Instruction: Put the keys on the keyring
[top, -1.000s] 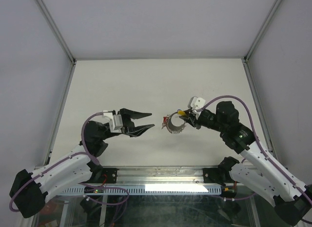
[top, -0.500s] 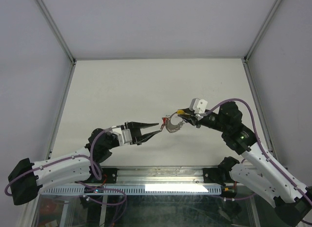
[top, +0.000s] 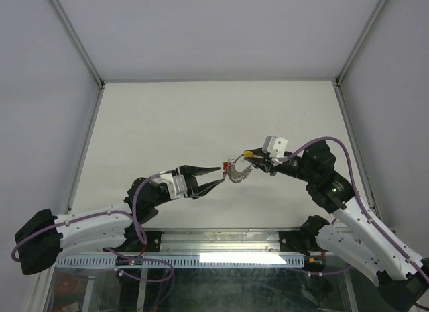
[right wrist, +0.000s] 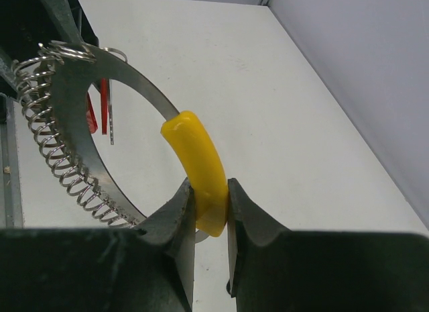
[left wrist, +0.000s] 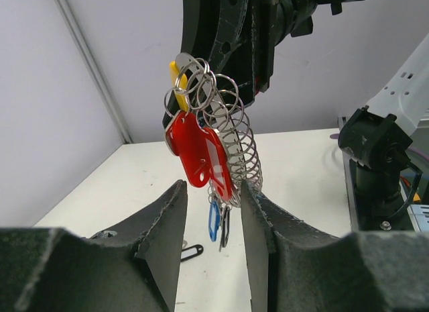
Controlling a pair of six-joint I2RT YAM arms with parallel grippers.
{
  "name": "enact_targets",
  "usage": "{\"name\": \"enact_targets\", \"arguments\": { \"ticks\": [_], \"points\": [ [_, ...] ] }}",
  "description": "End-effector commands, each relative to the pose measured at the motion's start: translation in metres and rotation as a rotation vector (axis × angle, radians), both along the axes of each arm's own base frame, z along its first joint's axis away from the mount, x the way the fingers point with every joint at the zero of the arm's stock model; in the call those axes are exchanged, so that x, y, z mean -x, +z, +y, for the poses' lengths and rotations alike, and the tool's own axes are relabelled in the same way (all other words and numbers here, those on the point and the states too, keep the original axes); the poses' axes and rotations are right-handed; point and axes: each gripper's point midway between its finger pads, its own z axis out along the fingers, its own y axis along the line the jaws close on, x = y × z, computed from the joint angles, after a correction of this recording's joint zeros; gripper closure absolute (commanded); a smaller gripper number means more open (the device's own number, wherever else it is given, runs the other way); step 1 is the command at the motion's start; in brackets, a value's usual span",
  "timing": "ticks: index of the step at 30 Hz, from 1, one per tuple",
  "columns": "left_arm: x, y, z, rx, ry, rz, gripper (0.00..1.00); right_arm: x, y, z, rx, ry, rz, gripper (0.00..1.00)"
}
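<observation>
Keyring (right wrist: pixel 67 124), silvery hoop crowded with wire loops (right wrist: pixel 40 134), yellow section clamped in right gripper (right wrist: pixel 210 191); left gripper (left wrist: pixel 212 188) apart around red tag (left wrist: pixel 194 147).

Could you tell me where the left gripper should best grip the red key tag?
Probably its lower end, approached from below, jaws either side: the red key tag hangs down from the keyring, and wire loops crowd its upper part.

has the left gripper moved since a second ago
Yes. Against the table's near rail, the left gripper has shifted right and closer to that rail, now reaching the keyring.
</observation>
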Motion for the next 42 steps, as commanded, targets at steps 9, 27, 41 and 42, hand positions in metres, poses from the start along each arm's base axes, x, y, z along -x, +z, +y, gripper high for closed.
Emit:
{"name": "enact_targets", "arguments": {
  "ticks": [9,27,41,42],
  "points": [
    [0.005,0.015,-0.007,0.068,-0.032,0.021,0.65,0.004,0.048,0.002,-0.110,0.018,-0.097,0.98],
    [-0.003,0.030,0.008,0.065,0.057,0.010,1.00,0.000,0.041,-0.003,-0.100,-0.024,-0.090,0.99],
    [0.006,0.030,0.023,-0.081,0.078,-0.128,1.00,-0.003,0.039,-0.005,-0.093,-0.041,-0.102,0.99],
    [0.005,0.032,0.024,-0.091,0.086,-0.140,1.00,-0.002,0.040,-0.004,-0.096,-0.037,-0.105,0.98]
  ]
}}
